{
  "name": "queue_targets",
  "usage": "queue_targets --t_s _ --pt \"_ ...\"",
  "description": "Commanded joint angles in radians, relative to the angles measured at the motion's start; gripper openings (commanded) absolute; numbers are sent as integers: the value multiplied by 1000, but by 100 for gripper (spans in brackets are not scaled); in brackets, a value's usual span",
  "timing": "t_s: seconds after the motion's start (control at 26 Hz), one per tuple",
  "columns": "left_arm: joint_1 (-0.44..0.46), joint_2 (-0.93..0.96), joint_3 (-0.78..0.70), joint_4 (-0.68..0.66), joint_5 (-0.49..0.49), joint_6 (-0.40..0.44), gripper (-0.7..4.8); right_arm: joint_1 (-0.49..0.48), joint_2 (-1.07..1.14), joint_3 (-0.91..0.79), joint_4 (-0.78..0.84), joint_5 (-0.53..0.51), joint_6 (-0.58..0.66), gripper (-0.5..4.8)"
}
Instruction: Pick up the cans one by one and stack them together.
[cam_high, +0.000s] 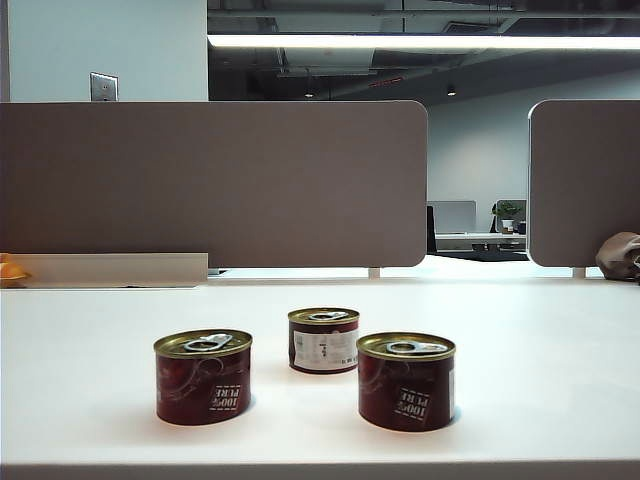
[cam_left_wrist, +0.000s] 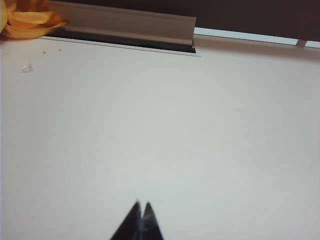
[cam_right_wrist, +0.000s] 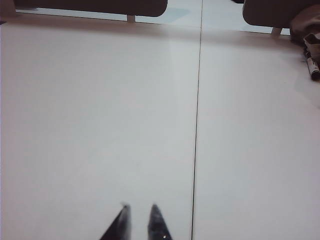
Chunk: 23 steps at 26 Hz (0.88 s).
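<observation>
- Cans sit in a loose triangle on the white table (cam_high: 540, 340), all upright with gold pull-tab lids up, none stacked, none touching.
- Nearest the camera in the exterior view, at about 5 o'clock of the group, is the right can (cam_high: 406, 381) — dark red, with a small white text panel facing front.
- At about 7 o'clock is the left can (cam_high: 203, 377), same dark red label and small white panel, well apart from the right one.
- Farther back, at 12 o'clock between the other two, is the back can (cam_high: 324, 340) — it shows a larger white label.
- Neither arm appears in the exterior view; each gripper shows only in its own wrist view, over bare tabletop with no can in sight.
- Left gripper (cam_left_wrist: 141, 206): dark fingertips pressed together, clenched on nothing.
- Right gripper (cam_right_wrist: 139, 208): tips stand slightly apart with a narrow gap, nothing between them; a thin seam in the tabletop runs just beside it.
- Beyond the cans, at the table's far edge, stand grey divider panels (cam_high: 215, 180), with a low beige rail (cam_high: 115, 268) at about 10 o'clock.
- An orange object (cam_left_wrist: 27, 20) lies by that rail's end.
- A brownish bag (cam_high: 620, 256) rests at about 2 o'clock, at the far right.
</observation>
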Motion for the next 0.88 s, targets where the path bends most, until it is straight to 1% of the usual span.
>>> queue_targets --t_s 0.04,0.46,0.5,0.54,0.61,0.65,0.69,0.73,0.77,0.84,0.88 --pt "0 0 -2 -3 0 -3 -5 0 1 -2 -1 2 3 54" --pt "0 0 -2 -3 0 -3 -5 0 1 -2 0 -3 6 54" --pt "0 0 -2 -3 0 -3 -5 0 1 -1 7 -32 124 53" --pt "0 0 -2 1 0 -4 -5 0 1 -1 12 -47 279 54" --pt "-1 0 0 2 6 -14 -5 0 1 -1 15 -79 406 54" --pt "-1 0 2 10 60 -88 -5 0 1 -1 26 -126 509 53" --pt "-1 0 3 35 113 -161 -5 0 1 -1 35 -169 557 54" --pt "-1 0 5 47 148 -198 -5 0 1 -1 47 -219 584 54" --pt "-1 0 21 52 223 -250 -5 0 1 -1 68 -315 599 54" --pt "-1 0 39 53 266 -278 -5 0 1 0 80 -396 599 54" --pt "-1 0 51 55 315 -284 -5 1 1 0 91 -443 599 54"
